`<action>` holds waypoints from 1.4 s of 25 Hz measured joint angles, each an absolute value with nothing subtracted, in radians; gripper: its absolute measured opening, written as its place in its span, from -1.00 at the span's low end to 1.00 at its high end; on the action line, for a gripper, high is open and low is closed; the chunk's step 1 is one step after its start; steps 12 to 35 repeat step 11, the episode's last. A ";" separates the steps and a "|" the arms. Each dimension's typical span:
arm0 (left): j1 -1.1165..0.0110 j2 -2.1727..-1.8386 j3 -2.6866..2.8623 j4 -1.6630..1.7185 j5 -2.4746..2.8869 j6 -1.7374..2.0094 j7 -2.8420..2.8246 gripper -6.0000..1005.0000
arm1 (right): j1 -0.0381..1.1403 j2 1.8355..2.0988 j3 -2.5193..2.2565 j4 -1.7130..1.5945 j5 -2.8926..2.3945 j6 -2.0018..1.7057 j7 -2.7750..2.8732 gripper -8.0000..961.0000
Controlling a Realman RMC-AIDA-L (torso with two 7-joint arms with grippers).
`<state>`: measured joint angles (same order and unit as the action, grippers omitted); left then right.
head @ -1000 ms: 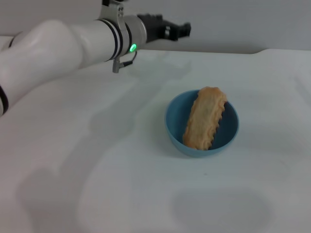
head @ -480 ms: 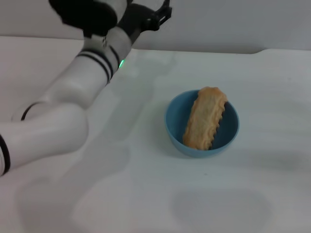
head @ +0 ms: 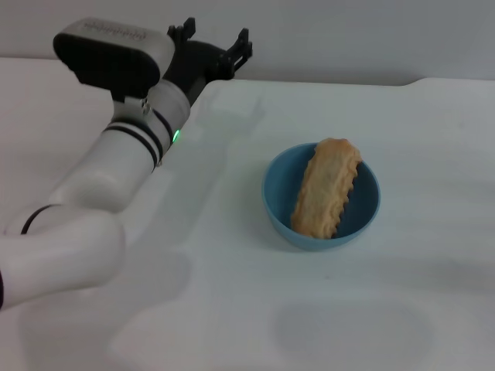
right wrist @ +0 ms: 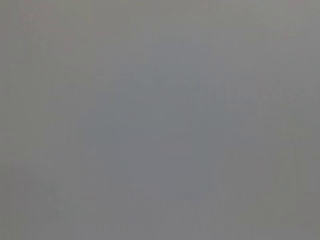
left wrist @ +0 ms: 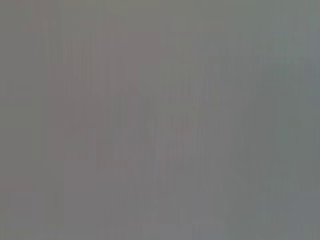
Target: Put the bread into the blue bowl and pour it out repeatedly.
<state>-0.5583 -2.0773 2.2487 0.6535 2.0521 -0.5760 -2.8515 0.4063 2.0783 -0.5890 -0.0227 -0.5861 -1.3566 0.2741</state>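
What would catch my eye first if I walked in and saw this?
Probably the blue bowl right of centre on the white table, with the bread lying slantwise in it, one end poking over the far rim. Next, the big white left arm sweeping in from the near left, its black left end effector open and empty by the table's far edge, well clear of the bowl.

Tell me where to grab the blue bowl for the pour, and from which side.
Probably pinch the blue bowl at its left rim, coming from the left: the bread bridges the near and far rim, and the left gripper, fingers apart, is already on that side.
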 joint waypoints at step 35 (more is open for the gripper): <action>-0.542 -2.076 2.293 0.652 2.052 -0.591 -2.868 0.73 | 0.399 2.079 -0.598 -0.016 -0.594 -1.358 0.347 0.23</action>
